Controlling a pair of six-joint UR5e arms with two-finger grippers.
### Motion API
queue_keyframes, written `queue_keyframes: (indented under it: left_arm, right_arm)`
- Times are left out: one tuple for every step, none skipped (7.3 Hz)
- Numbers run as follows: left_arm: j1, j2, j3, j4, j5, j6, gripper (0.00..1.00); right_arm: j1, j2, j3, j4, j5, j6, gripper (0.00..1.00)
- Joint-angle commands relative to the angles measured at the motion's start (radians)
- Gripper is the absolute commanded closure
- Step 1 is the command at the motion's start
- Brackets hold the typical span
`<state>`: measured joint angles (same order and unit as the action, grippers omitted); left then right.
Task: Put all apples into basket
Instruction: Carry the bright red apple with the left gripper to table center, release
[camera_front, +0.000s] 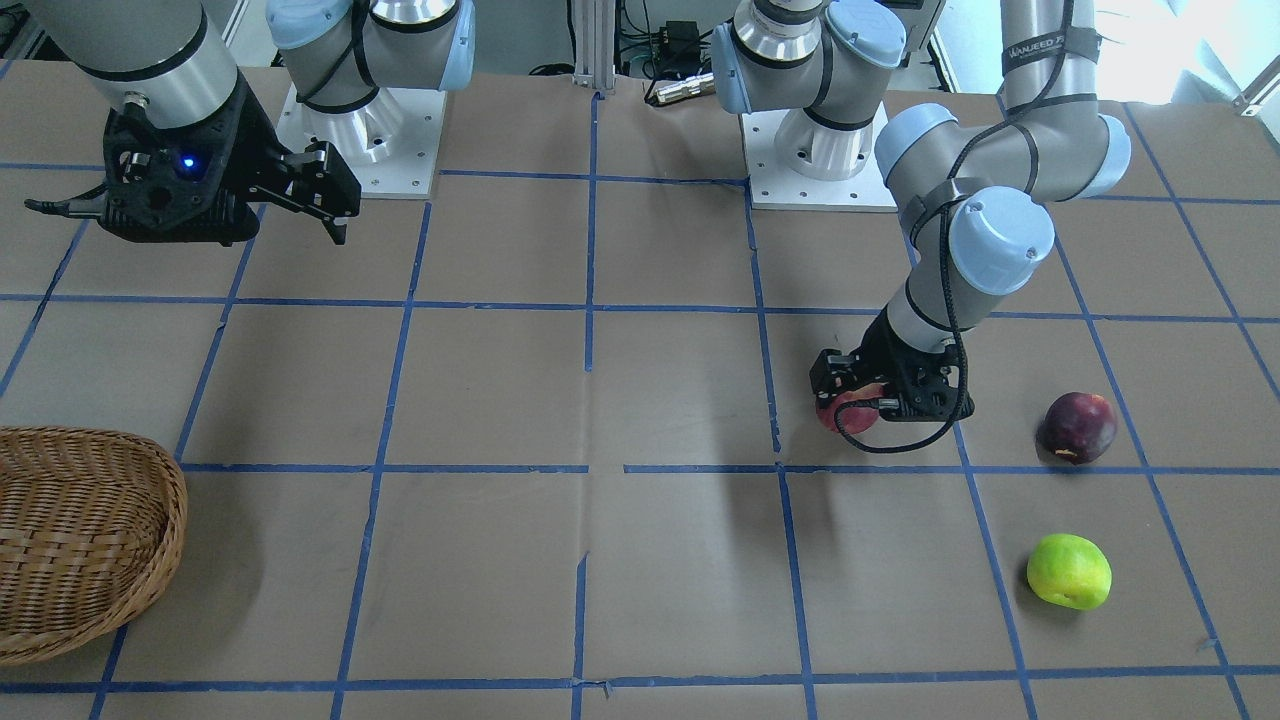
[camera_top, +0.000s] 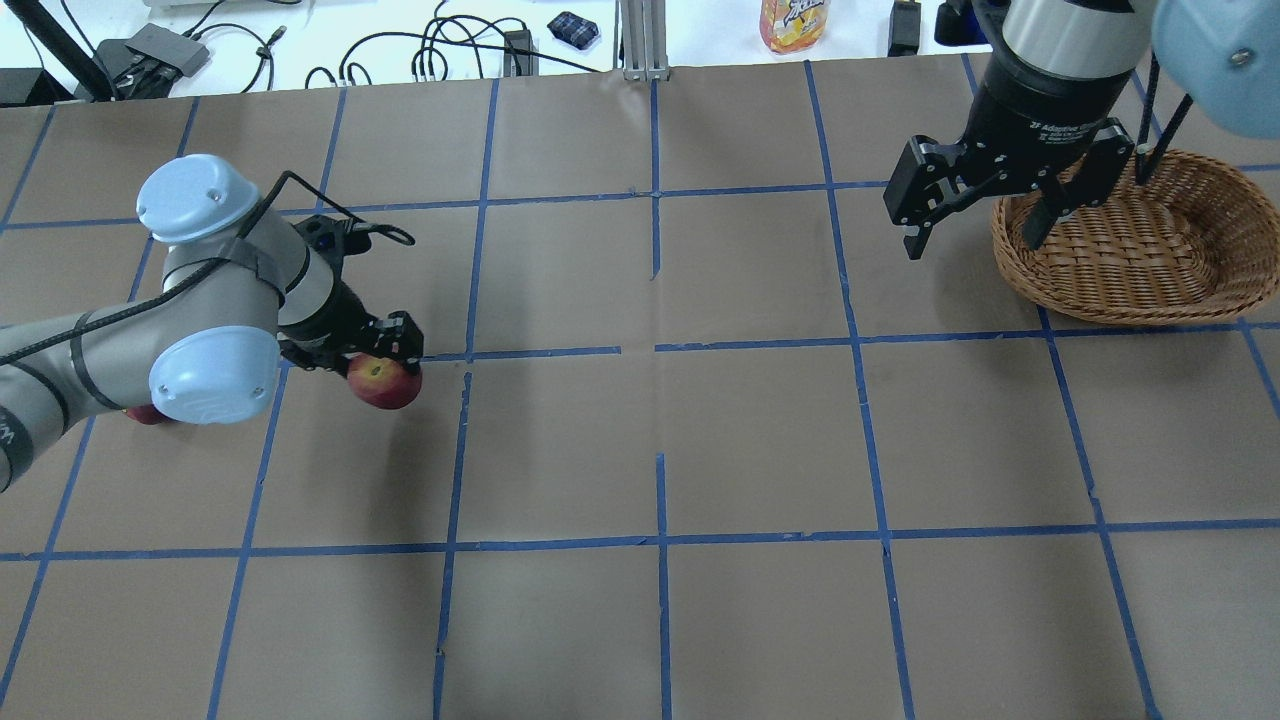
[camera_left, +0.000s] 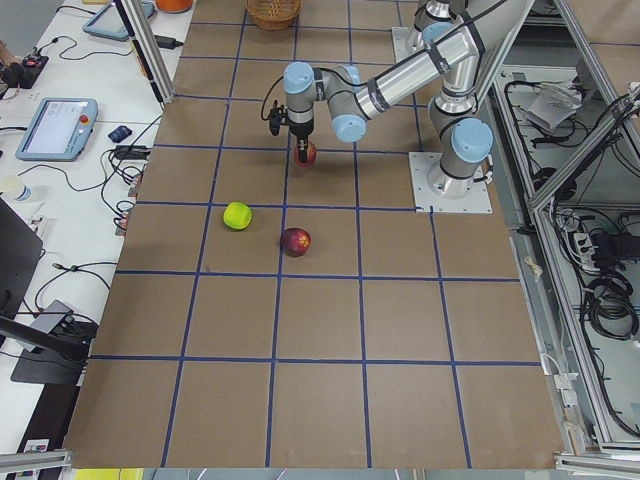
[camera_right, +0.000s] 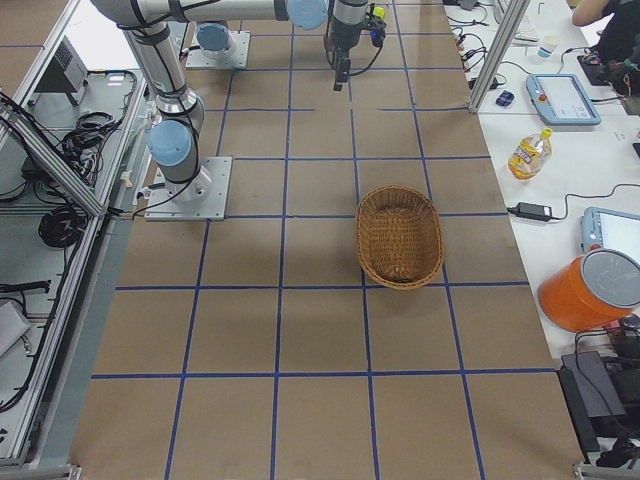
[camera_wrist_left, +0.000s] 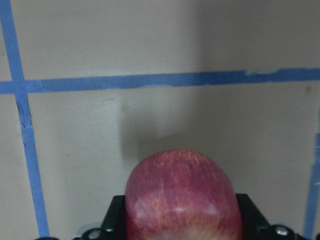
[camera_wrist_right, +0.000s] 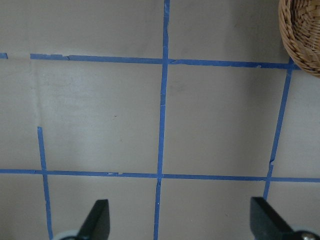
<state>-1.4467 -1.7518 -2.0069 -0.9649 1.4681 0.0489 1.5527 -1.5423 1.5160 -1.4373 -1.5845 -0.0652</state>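
Basket (camera_top: 1120, 308) empty. Left gripper (camera_top: 381, 364) clasps the red apple (camera_top: 388, 388); maroon apple (camera_front: 1077, 427) and green apple (camera_front: 1069, 571) lie near it. Right gripper (camera_top: 972, 240) hangs spread, holding nothing.

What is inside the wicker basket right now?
Nothing visible: from the exterior right view the basket shows only bare weave inside. In the overhead view the right gripper covers a bit of its rim.

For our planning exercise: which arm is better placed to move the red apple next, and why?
Left. The left gripper grips the red apple; the right gripper hangs open and empty by the basket, far across the table.
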Motion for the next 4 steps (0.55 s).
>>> queue_keyframes:
  left_arm:
    - [-0.211, -0.059, 0.068, 0.011, -0.068, -0.254, 1.00]
    - [-0.301, -0.098, 0.083, 0.187, -0.083, -0.456, 1.00]
    - [-0.387, -0.130, 0.132, 0.234, -0.081, -0.621, 1.00]
    - [-0.430, -0.171, 0.160, 0.238, -0.080, -0.667, 1.00]
  right_arm:
    - [0.000, -0.002, 0.016, -0.055, 0.004, -0.005, 0.00]
    - [0.001, 0.001, 0.018, -0.058, -0.002, 0.001, 0.00]
    - [0.000, 0.002, 0.033, -0.060, 0.004, 0.002, 0.00]
    - [0.000, 0.001, 0.061, -0.061, 0.000, 0.007, 0.00]
